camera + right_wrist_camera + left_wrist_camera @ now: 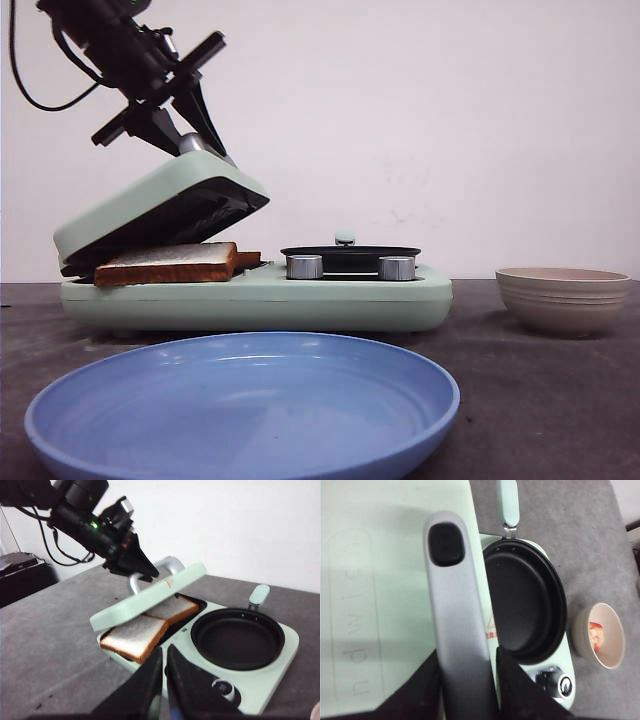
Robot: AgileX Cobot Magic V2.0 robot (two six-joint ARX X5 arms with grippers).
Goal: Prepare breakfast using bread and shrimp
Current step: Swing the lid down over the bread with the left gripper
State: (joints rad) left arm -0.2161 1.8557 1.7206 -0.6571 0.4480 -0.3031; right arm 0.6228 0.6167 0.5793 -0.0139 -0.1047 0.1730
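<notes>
Two bread slices lie on the left plate of a mint-green sandwich maker (pixel 260 295): one in front (pixel 170 262) (pixel 137 635), one behind (pixel 172 607). Its lid (pixel 150 205) (pixel 150 595) is tilted half open over them. My left gripper (pixel 197 140) (pixel 467 680) is shut on the lid's silver handle (pixel 455 605) and holds the lid up. The shrimp (pixel 595 635), pink-orange and white, lies in a beige ribbed bowl (pixel 563 298) to the right of the maker. My right gripper (pixel 165 650) is shut and empty, hovering in front of the maker.
A black round pan (pixel 350 255) (pixel 237 637) with a mint handle (pixel 508 502) sits on the maker's right half, above two silver knobs (pixel 304 266). A large blue plate (pixel 240 440) lies at the table's front.
</notes>
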